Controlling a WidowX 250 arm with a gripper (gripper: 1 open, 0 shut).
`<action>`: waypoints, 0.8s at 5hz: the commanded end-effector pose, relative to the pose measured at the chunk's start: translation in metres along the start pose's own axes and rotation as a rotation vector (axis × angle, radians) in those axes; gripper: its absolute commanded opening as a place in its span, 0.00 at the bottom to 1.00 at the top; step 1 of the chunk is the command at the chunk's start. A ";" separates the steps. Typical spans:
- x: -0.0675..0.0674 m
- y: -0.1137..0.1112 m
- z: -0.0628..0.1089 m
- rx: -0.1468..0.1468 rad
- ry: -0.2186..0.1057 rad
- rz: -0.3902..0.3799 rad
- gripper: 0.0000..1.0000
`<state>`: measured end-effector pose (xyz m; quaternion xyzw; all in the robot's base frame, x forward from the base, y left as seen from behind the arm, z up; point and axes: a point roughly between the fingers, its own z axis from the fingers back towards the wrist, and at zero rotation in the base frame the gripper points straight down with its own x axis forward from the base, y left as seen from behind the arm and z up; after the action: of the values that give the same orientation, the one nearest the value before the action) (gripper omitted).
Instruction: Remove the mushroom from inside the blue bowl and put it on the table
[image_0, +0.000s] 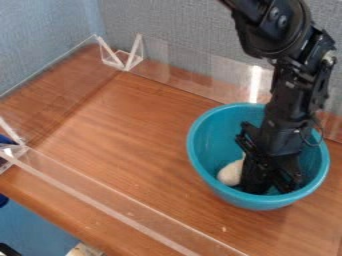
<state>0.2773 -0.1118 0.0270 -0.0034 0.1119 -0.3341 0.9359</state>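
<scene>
1. One gripper (263, 176), black and pointing steeply down, is sunk deep inside the blue bowl (214, 125); its fingers are drawn together, and they sit right on the mushroom (231, 173).
2. Only a pale cream patch of the mushroom shows, just left of the fingers; the cap is hidden behind the black hardware, so the pinch looks to be on the mushroom, though the contact itself is covered.
3. The mushroom lies low in the bowl, on the inner floor toward the bowl's front-left wall as the camera sees it.
4. Above the gripper, the dark arm (287, 60) rises from the bowl and bends up to the top right corner of the view, covering part of the bowl's far rim.
5. The blue bowl stands upright on the table (114, 125), toward the right end and nearer the back edge than the front one; its right side reaches almost to the picture's border.
6. The table is brown wood grain with a reddish tint, bare over its whole left half.
7. Clear acrylic walls (94, 205) run along the front edge and the back edge, with a small clear bracket (123, 52) at the back left corner.
8. A grey-blue fabric backdrop (67, 20) stands behind the back wall.
</scene>
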 end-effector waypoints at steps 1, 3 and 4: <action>-0.011 0.002 0.008 0.004 -0.008 0.002 0.00; -0.027 0.006 0.015 0.007 -0.004 0.008 0.00; -0.034 0.008 0.020 0.012 -0.004 0.011 0.00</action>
<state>0.2568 -0.0881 0.0364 0.0014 0.1361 -0.3291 0.9344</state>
